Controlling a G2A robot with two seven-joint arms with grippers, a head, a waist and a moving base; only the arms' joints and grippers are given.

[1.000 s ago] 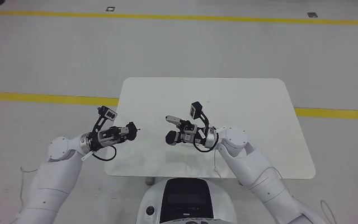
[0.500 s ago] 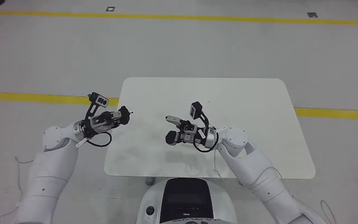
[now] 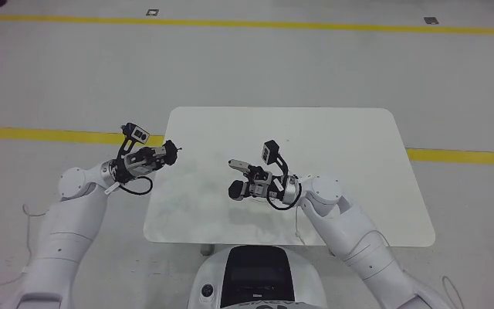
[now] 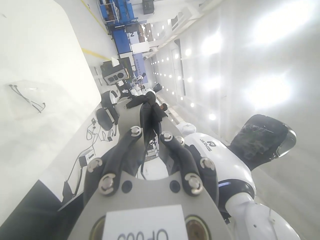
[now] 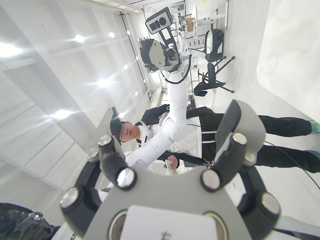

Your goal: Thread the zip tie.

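My left gripper [image 3: 171, 151] hangs over the left edge of the white table [image 3: 324, 139]. In the left wrist view its fingers [image 4: 149, 102] are shut on a thin black zip tie [image 4: 144, 136], whose strip runs back between them toward the wrist. My right gripper [image 3: 234, 179] is held above the table's front middle. It stands open with nothing between its fingers [image 5: 113, 126], and it faces the left gripper [image 5: 157, 56] across a wide gap.
A clear plastic bag [image 4: 22, 98] holding thin black strips lies flat on the table [image 4: 37, 38] near the front. A yellow floor line [image 3: 77, 136] runs past both sides of the table.
My left arm has swung outward and away from the right gripper, from the table's front left to its left edge, still shut on the zip tie. The right arm has not moved.
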